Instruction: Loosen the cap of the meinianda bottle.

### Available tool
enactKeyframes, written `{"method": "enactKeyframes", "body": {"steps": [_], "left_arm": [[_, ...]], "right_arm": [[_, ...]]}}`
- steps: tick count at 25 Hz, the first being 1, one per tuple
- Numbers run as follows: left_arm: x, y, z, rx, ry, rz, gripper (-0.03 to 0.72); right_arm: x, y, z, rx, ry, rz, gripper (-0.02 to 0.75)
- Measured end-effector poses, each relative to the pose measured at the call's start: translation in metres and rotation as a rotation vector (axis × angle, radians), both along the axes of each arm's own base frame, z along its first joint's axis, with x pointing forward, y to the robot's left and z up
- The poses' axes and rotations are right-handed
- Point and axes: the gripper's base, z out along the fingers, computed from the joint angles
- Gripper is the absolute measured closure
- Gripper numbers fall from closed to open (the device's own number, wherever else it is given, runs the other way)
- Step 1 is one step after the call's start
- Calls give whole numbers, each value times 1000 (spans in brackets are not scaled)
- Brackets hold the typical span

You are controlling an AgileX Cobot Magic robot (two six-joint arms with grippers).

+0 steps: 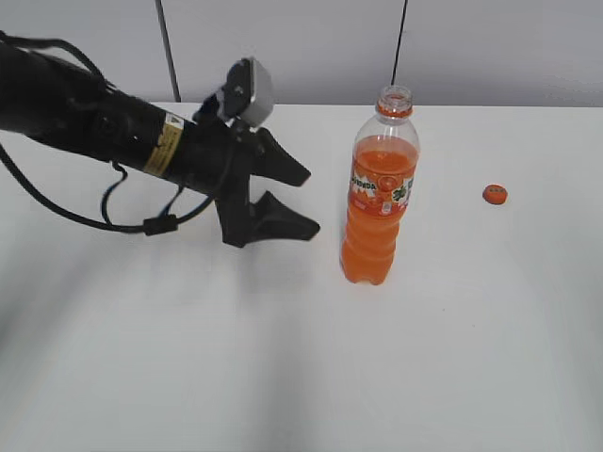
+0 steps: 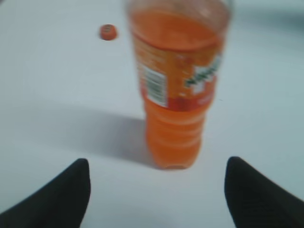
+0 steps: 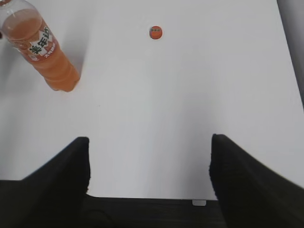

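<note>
The meinianda bottle (image 1: 380, 193) stands upright on the white table, its mouth bare with only the orange neck ring around it. The small orange cap (image 1: 495, 194) lies on the table to the bottle's right, apart from it. My left gripper (image 1: 306, 200) hovers just left of the bottle, open and empty, a gap between it and the bottle. In the left wrist view the bottle (image 2: 178, 85) stands ahead of the open gripper (image 2: 156, 185), with the cap (image 2: 108, 32) beyond. The right wrist view shows bottle (image 3: 45, 50), cap (image 3: 156, 32) and my open, empty right gripper (image 3: 149, 164).
The white table (image 1: 283, 358) runs back to a grey panelled wall. Its near edge shows under the right gripper (image 3: 199, 203), its right edge at the side of that view. The left arm's black body and cables (image 1: 113, 141) stretch over the table's left side.
</note>
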Motion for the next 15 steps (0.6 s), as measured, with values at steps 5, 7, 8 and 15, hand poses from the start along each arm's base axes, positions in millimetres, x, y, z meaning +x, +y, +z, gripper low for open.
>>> {"method": "enactKeyframes", "body": {"steps": [5, 7, 8, 15], "left_arm": [[13, 31, 58, 7, -64, 321, 177], [19, 46, 82, 19, -161, 484, 180], [20, 53, 96, 25, -222, 565, 180], [21, 118, 165, 163, -629, 1186, 194]], "right_arm": [[0, -5, 0, -57, -2, -32, 153], [0, -8, 0, -79, -2, -44, 153], [0, -8, 0, -79, -2, -44, 153], [0, -9, 0, -98, -3, -41, 153]]}}
